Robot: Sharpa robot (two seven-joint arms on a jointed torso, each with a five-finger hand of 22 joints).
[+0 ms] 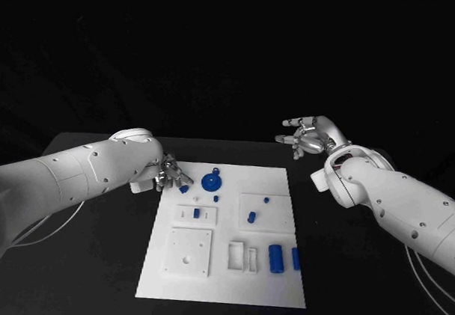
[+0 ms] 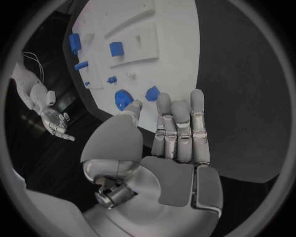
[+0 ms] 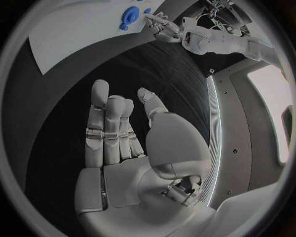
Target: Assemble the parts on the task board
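— While the left hand [image 1: 167, 174] hovers at the white board's [image 1: 227, 278] far left corner, is it holding anything?
— No, fingers partly bent, empty, near a blue disc [image 1: 211, 181]. The right hand [image 1: 310, 138] hangs spread, empty, beyond the board.

left hand [image 2: 175, 138] empty, fingers partly bent | over task board [image 2: 172, 64] edge
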